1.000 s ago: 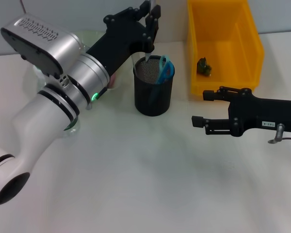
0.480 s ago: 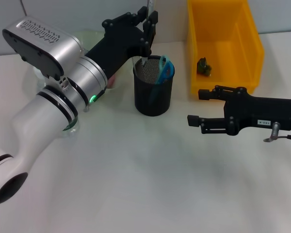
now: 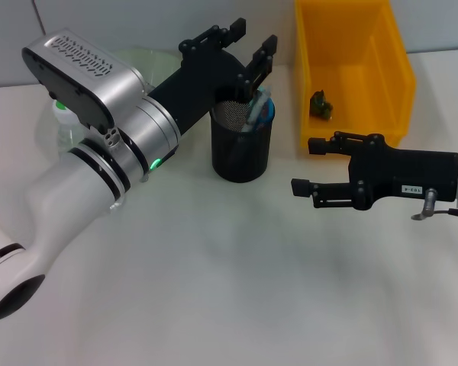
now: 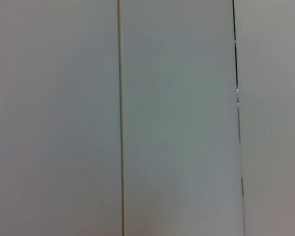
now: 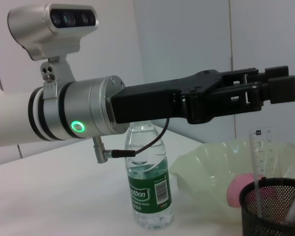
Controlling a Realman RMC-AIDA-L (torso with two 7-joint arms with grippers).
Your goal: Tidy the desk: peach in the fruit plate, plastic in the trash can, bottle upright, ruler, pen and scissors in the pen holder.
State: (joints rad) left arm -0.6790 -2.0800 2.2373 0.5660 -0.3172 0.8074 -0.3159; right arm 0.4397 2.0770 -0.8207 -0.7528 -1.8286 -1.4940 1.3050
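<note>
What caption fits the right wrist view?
Left gripper open above the pen holder holding the ruler; bottle upright.

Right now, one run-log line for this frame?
left gripper: open above pen holder | ruler: in holder | right gripper: open, idle

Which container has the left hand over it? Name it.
The black mesh pen holder; the open left hand hangs above it, not above the yellow bin or the plate.

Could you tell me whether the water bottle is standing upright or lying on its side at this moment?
Upright. In the right wrist view the water bottle stands on its base on the table, cap upward, beside the fruit plate and behind the left arm.
</note>
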